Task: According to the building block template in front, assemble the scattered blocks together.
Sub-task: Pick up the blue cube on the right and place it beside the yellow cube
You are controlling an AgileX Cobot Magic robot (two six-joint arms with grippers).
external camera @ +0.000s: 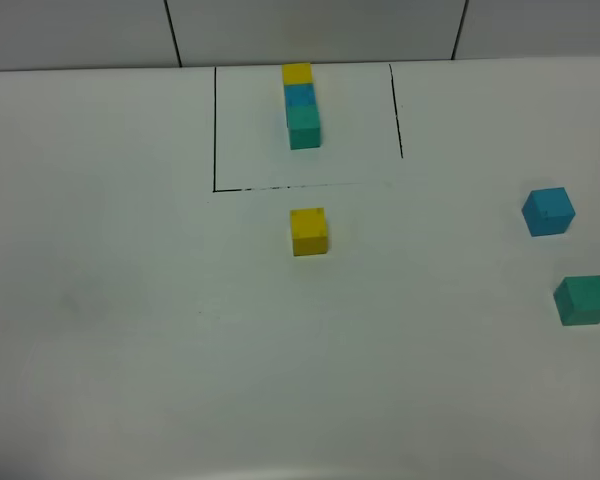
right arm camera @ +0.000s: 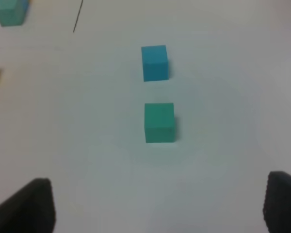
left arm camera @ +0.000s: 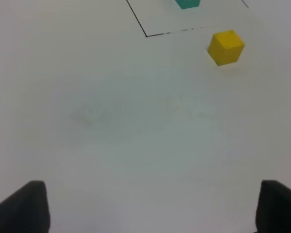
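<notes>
- At the 12 o'clock edge of the white worktop, seen from the high camera, the building block template stands inside a thin black outline that is drawn on three sides.
- The template is a joined row running from 12 to 6 o'clock: yellow farthest, blue in the middle, teal-green nearest.
- The yellow block sits at 6 o'clock from the template, just outside the outline's near line and not touching it. Its sides are nearly square to the row.
- The blue block lies at about 3 o'clock from the yellow block, well apart from it and turned slightly on the worktop.
- The teal-green block rests near the blue one, at about 5 o'clock from it, with a clear gap between them.
- All three scattered blocks lie flat and separate, and none touches the template.
- The left jaws stand wide apart with nothing between them. Only the two dark fingertips show in the left wrist view, with bare worktop between them and the yellow block well ahead.
- The right jaws are likewise spread wide and hold nothing. The teal-green block lies ahead of their dark fingertips and the blue block just beyond it.
- Neither pair of jaws appears in the high view.
</notes>
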